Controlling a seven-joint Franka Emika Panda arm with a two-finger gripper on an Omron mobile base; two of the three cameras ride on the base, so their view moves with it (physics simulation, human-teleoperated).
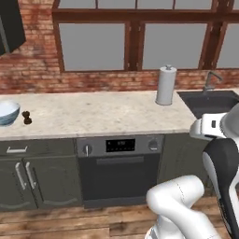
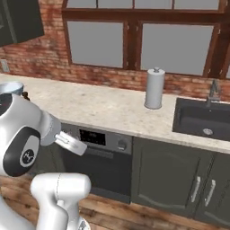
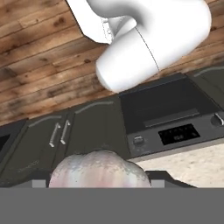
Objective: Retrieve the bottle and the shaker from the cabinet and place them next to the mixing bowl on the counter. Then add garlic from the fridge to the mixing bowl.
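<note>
Hand view puts the garlic (image 3: 98, 168) right at the claw (image 3: 100, 183): a rounded, papery bulb, off-white with faint pink and grey mottling, bulging between the two dark tips. With nothing under it but the plank floor (image 3: 39, 65) and the dark cupboard fronts, it must be carried, so I judge the claw closed about the bulb, its jaws standing fairly wide because the bulb is broad. That view is rolled over, floor above and counter edge below, which suggests the hand is tucked low and turned while the base travels along the units. Left base view shows where the garlic belongs: the bowl (image 1: 7, 113) sits at the far left of the counter (image 1: 93, 114), glossy white inside and pale blue outside, with the shaker (image 1: 27, 117) just beside it on its right, a small dark turned-wood piece with a knob. It stands there because the task wants it next to the bowl. The cabinet (image 1: 10, 23) hangs dark and flat-faced above that corner. The counter is beige speckled stone, matt, running right past a smooth white paper roll (image 1: 165, 85) on its upright holder to a dark sunken sink (image 1: 210, 100). Below is a black glass-fronted oven (image 1: 119, 170) with knobs. The bowl is well to the left of the arm, so the garlic has some way to go before it can be dropped in.
</note>
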